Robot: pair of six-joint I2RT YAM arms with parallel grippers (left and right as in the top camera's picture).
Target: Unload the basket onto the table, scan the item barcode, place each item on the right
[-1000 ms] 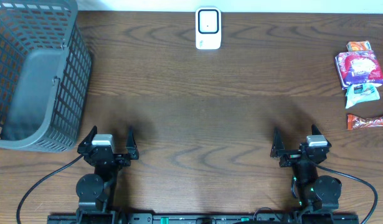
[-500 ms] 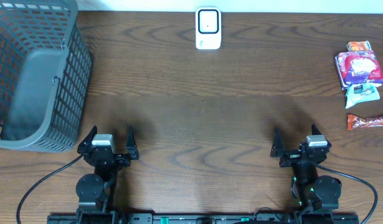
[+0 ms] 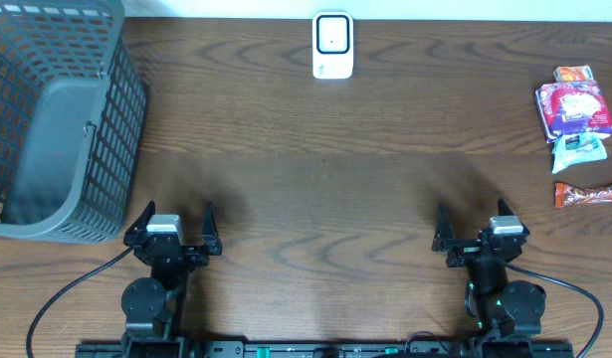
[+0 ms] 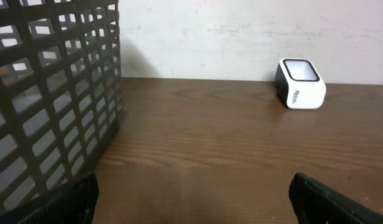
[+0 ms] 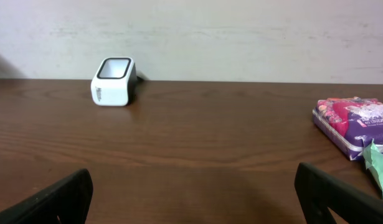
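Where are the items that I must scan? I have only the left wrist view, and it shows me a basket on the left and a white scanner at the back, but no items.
Observer: The snack packs lie in a group by the right edge of the table, outside your frame.
Operator: Is the right gripper close to them?
Observer: No. The right gripper is at the near edge, open and empty, well apart from the packs.
Operator: Is something already in the basket?
Observer: From overhead I can look into the basket. I see only its grey floor and no item on it.
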